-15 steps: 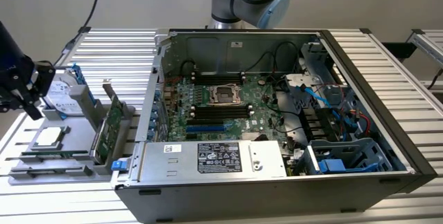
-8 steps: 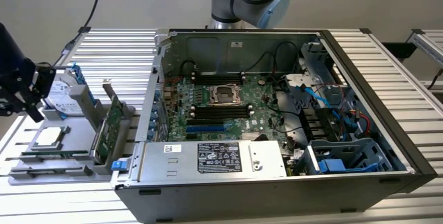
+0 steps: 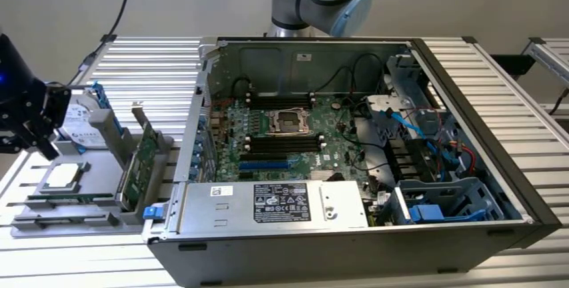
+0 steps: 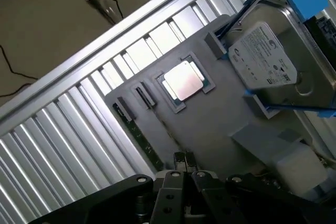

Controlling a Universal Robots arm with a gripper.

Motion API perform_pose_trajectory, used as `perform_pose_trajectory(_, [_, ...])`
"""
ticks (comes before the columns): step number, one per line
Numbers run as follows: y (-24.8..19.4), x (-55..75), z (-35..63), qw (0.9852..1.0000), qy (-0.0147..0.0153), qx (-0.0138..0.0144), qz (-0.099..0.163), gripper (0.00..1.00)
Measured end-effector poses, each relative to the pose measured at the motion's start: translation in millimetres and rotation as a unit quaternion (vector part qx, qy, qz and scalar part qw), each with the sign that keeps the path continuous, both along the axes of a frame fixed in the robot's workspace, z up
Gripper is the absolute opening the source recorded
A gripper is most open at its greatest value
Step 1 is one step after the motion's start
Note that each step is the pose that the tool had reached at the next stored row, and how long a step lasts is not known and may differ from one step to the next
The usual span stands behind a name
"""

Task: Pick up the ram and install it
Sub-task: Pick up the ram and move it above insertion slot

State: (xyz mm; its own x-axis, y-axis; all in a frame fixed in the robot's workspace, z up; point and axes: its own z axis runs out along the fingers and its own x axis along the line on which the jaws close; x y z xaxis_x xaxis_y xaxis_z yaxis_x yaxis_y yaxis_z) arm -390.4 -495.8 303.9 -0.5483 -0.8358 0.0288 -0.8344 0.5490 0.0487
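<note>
The ram is a narrow green stick standing on edge in a slot of the grey parts tray. In the exterior view the ram lies along the tray's near side. My gripper hangs above the tray with its two black fingers pressed together and nothing between them, close to one end of the stick. In the exterior view the gripper is at the far left, above the tray. The open computer case shows its motherboard with dark memory slots.
The tray also carries a silver processor, a hard drive in blue rails and an upright green expansion card. A power supply and cables fill parts of the case. The slatted metal table surrounds everything.
</note>
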Motion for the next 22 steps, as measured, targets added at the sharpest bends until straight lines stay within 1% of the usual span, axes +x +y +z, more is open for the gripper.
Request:
perform_pose_trajectory(3, [0.0, 0.0, -1.5, 0.9996, 0.0000, 0.0000, 0.027, 0.11])
perform_pose_trajectory(6, [0.0, 0.0, -2.6, 0.9985, 0.0000, 0.0000, 0.054, 0.11])
perform_pose_trajectory(8, [0.0, 0.0, -3.0, 0.9974, 0.0000, 0.0000, 0.072, 0.11])
perform_pose_trajectory(11, [0.0, 0.0, -3.2, 0.9950, 0.0000, 0.0000, 0.100, 0.11])
perform_pose_trajectory(14, [0.0, -0.1, -3.3, 0.9920, -0.0001, 0.0000, 0.126, 0.11])
perform_pose_trajectory(17, [0.0, 0.0, -3.3, 0.9882, 0.0000, 0.0000, 0.153, 0.11])
perform_pose_trajectory(20, [0.0, 0.0, -3.3, 0.9835, 0.0000, 0.0000, 0.181, 0.11])
perform_pose_trajectory(22, [0.0, 0.0, -3.3, 0.9801, 0.0000, 0.0000, 0.198, 0.11])
